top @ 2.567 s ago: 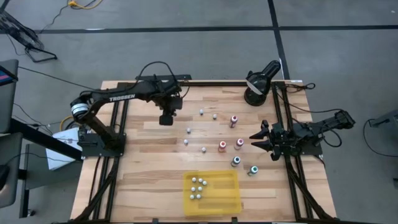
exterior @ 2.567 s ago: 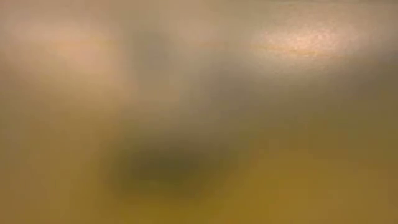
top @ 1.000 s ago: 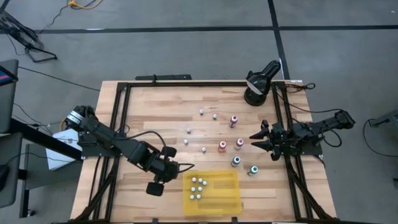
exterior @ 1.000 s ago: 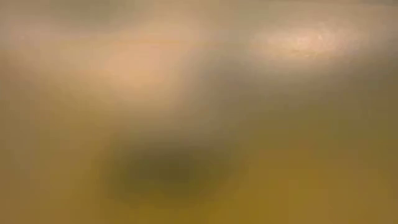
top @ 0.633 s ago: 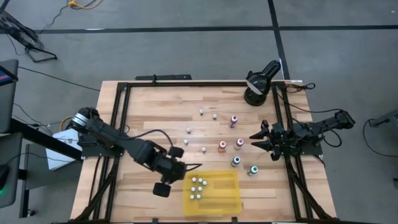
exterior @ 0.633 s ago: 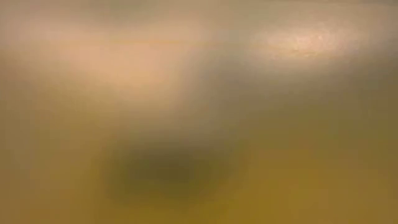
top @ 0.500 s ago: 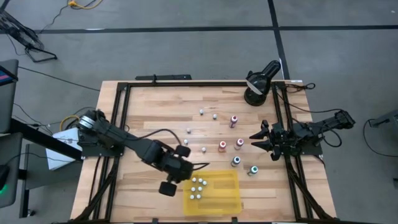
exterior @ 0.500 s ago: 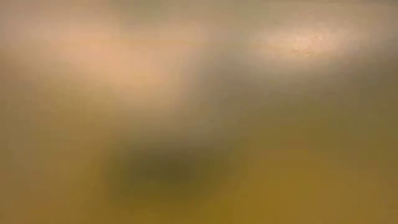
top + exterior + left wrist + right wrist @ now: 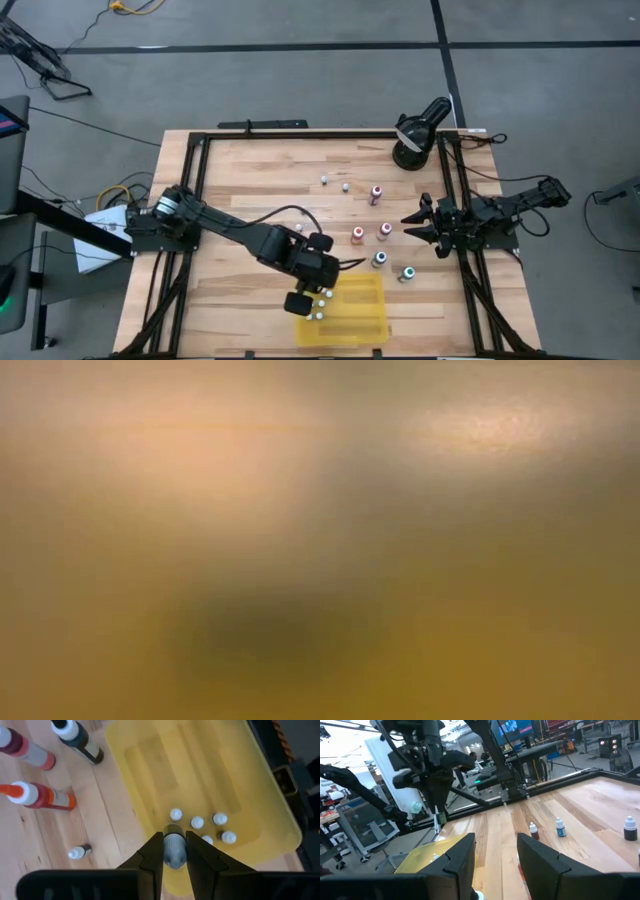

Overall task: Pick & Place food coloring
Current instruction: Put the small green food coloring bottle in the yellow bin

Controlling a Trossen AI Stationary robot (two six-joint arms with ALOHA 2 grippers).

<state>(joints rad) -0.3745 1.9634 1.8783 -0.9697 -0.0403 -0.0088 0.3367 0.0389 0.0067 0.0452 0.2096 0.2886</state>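
Note:
My left gripper [image 9: 318, 288] hangs over the left far part of the flat yellow tray [image 9: 358, 310], shut on one small food coloring bottle [image 9: 174, 851]. Several white-capped bottles [image 9: 197, 822] stand in the tray below it. More bottles stand on the wooden table: white caps [image 9: 324, 180], red and pink caps [image 9: 357, 235], teal caps [image 9: 406, 273]. My right gripper [image 9: 412, 225] waits at the table's right edge, open, with nothing between its fingers [image 9: 465, 857]. The low view is only a blur. My left gripper pinches the small bottle by its sides [image 9: 174, 845] between its two fingertips. The fingers slant down from the table's left side. The bottle is lifted clear, above the tray's floor and the bottles standing there.
A black device [image 9: 415, 135] stands at the table's far right corner. Black frame rails [image 9: 190, 200] run along the table's edges. Red-capped bottles [image 9: 35, 795] and a dark one [image 9: 77, 737] stand on the wood just beyond the tray's far edge.
My left gripper has travelled toward the table's near edge, from over bare wood beyond the tray's far left corner to over the tray's left part. It has stayed shut on the small bottle, which rides clear of the table.

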